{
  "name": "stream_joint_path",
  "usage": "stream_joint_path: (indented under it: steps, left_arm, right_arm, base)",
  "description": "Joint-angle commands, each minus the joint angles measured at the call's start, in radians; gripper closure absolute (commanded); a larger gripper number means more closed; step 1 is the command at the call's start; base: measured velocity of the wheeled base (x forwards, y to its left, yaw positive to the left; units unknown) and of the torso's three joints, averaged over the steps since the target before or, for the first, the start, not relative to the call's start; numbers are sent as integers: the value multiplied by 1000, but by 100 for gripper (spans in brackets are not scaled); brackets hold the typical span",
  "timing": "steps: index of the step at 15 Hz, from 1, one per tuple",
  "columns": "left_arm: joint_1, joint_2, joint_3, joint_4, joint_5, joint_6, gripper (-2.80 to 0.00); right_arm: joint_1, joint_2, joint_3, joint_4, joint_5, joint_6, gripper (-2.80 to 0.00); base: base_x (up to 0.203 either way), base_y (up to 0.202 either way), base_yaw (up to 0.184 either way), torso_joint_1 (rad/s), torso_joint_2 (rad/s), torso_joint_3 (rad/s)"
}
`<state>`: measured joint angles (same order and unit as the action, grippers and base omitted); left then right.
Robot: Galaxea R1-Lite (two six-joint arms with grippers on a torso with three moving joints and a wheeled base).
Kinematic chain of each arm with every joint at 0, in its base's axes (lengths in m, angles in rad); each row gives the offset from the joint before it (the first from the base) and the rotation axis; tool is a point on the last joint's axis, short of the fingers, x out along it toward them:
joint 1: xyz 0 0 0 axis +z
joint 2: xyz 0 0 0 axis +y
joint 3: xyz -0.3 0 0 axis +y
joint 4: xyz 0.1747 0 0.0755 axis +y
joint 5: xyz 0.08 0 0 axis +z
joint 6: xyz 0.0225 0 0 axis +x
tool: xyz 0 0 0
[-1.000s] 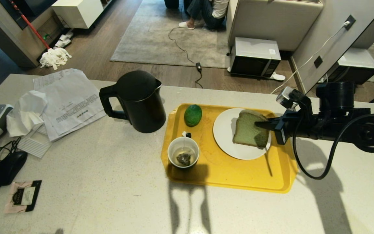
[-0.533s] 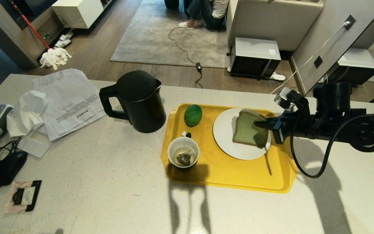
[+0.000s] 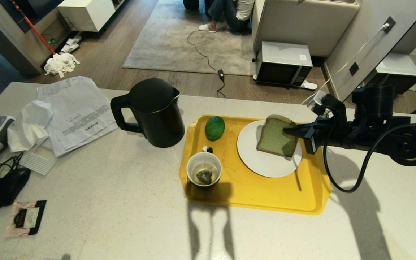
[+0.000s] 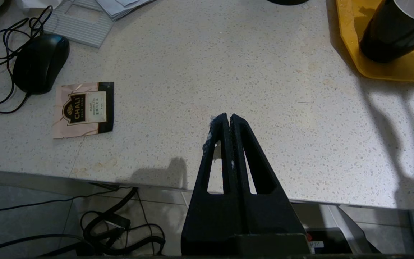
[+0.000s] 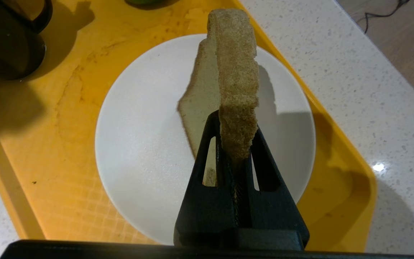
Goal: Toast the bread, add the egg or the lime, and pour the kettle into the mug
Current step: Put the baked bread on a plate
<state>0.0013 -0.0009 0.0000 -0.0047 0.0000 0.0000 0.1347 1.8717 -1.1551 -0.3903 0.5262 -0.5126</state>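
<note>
Bread (image 3: 276, 136) is pinched by its crust edge in the jaws of the right gripper (image 3: 291, 131) and held tilted over the white plate (image 3: 262, 164) on the yellow tray (image 3: 251, 196), so the toasting step is judged under way, a carry to a toaster not in view being called for next, while the left gripper (image 4: 227, 120) hangs with jaws pressed together over the tabletop (image 4: 192, 72).

Yellow tray (image 3: 251, 196), white plate (image 3: 262, 166), mouse (image 3: 11, 186), papers (image 3: 74, 112).

Desk (image 3: 121, 202): pale speckled stone, smooth. Tray (image 3: 251, 195): yellow plastic, scuffed. Plate (image 3: 251, 151): white, glossy. Kettle (image 3: 154, 112): matt black. Bread (image 3: 274, 139): porous, rough crust. Lime (image 3: 214, 128): glossy. Papers (image 3: 74, 112): crumpled.
</note>
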Motion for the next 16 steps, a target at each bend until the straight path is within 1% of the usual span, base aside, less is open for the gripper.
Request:
stream_joint_path:
  steps: [1,3,5,13,14,16]
  left_arm:
    - [0,-1,0,-1,0,0,0]
    - [0,-1,0,-1,0,0,0]
    - [0,-1,0,0,0,0,0]
    - [0,-1,0,-1,0,0,0]
    - [0,-1,0,-1,0,0,0]
    - [0,-1,0,0,0,0,0]
  right_arm:
    - [2,1,3,-12,3,-9,0]
    - [2,0,7,-7,-2,-24,0]
    - [1,0,12,-5,-28,-24,0]
    - [0,6,21,-5,-37,-49,0]
    - [0,11,24,1,-54,-49,0]
    - [0,25,22,31,-113,-44,0]
  base:
    - [0,0,0,0,0,0]
    - [0,0,0,0,0,0]
    - [0,0,0,0,0,0]
    - [0,0,0,0,0,0]
    - [0,0,0,0,0,0]
    - [0,0,0,0,0,0]
